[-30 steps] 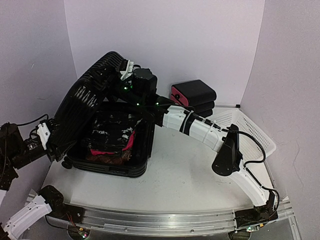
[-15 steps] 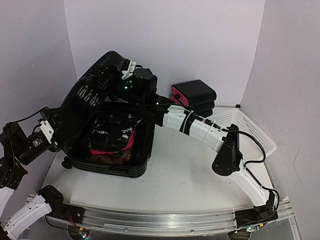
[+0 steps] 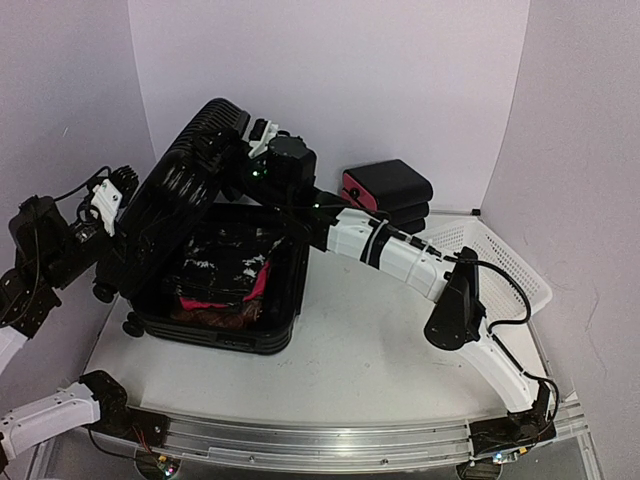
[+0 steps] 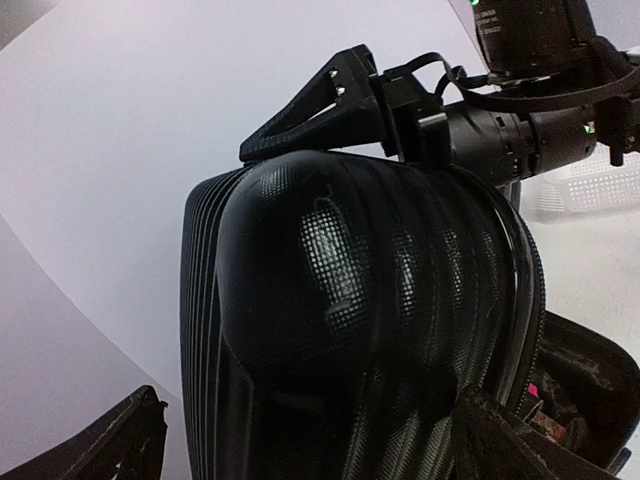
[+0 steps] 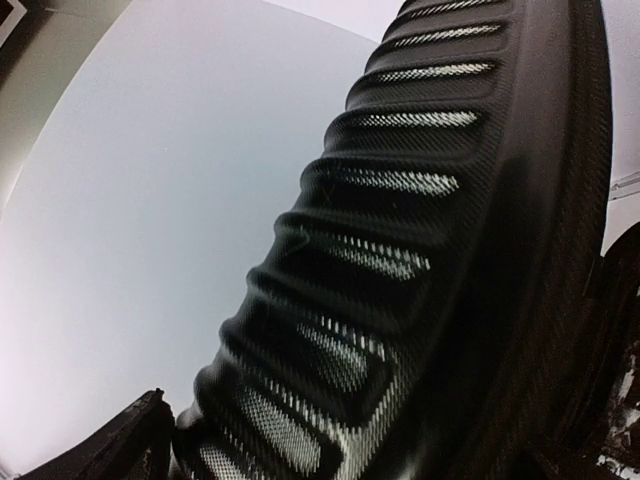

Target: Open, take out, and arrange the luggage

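left fingers (image 4: 112,446) rose beside the luggage (image 3: 190,215); boxes (image 3: 392,188), basket (image 3: 505,262) behind.

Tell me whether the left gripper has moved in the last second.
Yes. The left gripper rose beside the luggage, away from its wheel below.

Robot lab test cell: plain lavender backdrop panels (image 3: 330,80), aluminium mounting rail (image 3: 320,437), white tabletop (image 3: 380,350).

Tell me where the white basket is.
Top view: the basket sits at the far right of the table, just right of the stacked black boxes, across from the open luggage on the left.
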`<state>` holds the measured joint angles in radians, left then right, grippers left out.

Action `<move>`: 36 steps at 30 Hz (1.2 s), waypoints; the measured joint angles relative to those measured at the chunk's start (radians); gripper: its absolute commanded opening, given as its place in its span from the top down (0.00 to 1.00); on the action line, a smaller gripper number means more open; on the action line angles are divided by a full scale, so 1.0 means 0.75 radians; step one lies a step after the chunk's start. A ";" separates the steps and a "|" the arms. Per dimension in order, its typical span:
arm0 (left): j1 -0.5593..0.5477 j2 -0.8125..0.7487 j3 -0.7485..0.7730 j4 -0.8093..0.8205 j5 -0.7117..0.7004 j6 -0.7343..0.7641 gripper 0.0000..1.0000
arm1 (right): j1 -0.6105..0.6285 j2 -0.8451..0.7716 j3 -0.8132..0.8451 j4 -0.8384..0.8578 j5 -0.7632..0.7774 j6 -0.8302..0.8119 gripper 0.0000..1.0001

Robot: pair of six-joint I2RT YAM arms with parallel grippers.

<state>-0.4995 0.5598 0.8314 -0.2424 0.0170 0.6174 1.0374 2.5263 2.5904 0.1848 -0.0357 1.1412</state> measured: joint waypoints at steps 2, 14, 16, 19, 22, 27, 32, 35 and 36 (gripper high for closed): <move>-0.008 0.057 0.034 -0.006 -0.036 -0.060 0.00 | -0.004 -0.001 -0.002 -0.001 0.011 0.002 0.02; -0.019 0.185 0.102 -0.065 -0.509 -0.241 0.01 | 0.012 -0.138 -0.269 0.019 -0.010 0.010 0.02; -0.018 0.193 0.111 -0.062 -0.582 -0.248 0.00 | 0.016 -0.169 -0.324 0.015 -0.031 0.003 0.02; -0.012 0.207 0.123 -0.066 -0.670 -0.261 0.00 | 0.023 -0.190 -0.374 0.018 -0.056 -0.007 0.02; -0.012 0.232 0.144 -0.071 -0.751 -0.263 0.01 | 0.024 -0.218 -0.433 0.018 -0.090 -0.028 0.02; -0.005 0.295 0.216 -0.070 -0.883 -0.256 0.00 | 0.024 -0.360 -0.704 -0.027 -0.103 -0.136 0.02; -0.003 0.344 0.278 -0.061 -0.996 -0.249 0.00 | 0.022 -0.525 -0.948 -0.196 -0.013 -0.316 0.02; 0.002 0.370 0.318 -0.058 -1.073 -0.227 0.00 | 0.020 -0.559 -0.952 -0.392 0.067 -0.433 0.02; 0.008 0.380 0.332 -0.058 -1.095 -0.221 0.00 | 0.020 -0.564 -0.949 -0.461 0.096 -0.466 0.02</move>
<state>-0.4934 0.8448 1.0805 -0.2859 -0.8043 0.4515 1.0523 2.1036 1.8786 -0.1612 0.0364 0.7918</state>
